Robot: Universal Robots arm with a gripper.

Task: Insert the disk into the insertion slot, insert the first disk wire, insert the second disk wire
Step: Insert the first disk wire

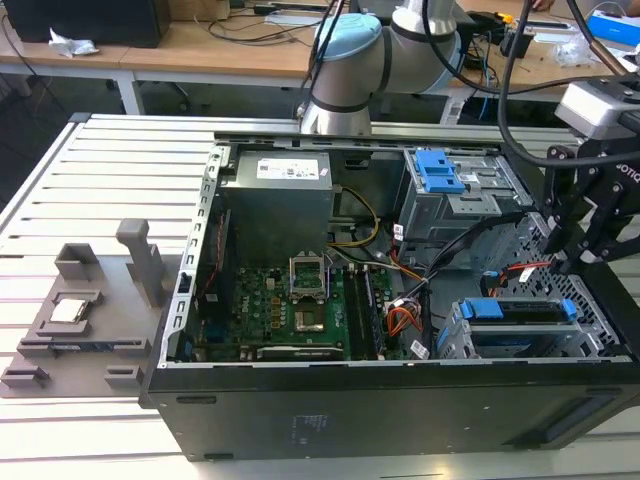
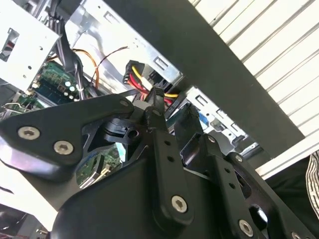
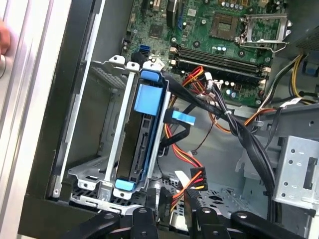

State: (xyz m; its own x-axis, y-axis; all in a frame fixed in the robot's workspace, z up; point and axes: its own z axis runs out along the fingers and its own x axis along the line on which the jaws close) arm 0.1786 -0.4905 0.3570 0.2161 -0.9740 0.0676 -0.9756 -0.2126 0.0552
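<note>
The disk (image 1: 520, 311) sits in the insertion slot (image 1: 455, 340) at the case's corner on the exterior view's right, its blue carrier showing. In the first wrist view the disk (image 3: 142, 142) stands in the grey cage (image 3: 94, 144). Just beyond the disk's end, my gripper (image 3: 173, 201) has its fingers half open around a red, yellow and orange wire bundle. The bundle's black connector (image 3: 195, 177) hangs loose just past the fingertips, unplugged. The second wrist view shows that connector (image 2: 133, 68) ahead of my gripper (image 2: 172, 107). A flat black wire with a blue plug (image 3: 182, 118) lies beside the disk.
The green motherboard (image 1: 290, 310) and the power supply (image 1: 278, 195) fill the open case. A taller cage with a blue latch (image 1: 437, 170) stands behind the disk. Black cable bundles (image 3: 249, 144) cross beside the gripper. A grey fixture (image 1: 75, 310) lies on the slatted table.
</note>
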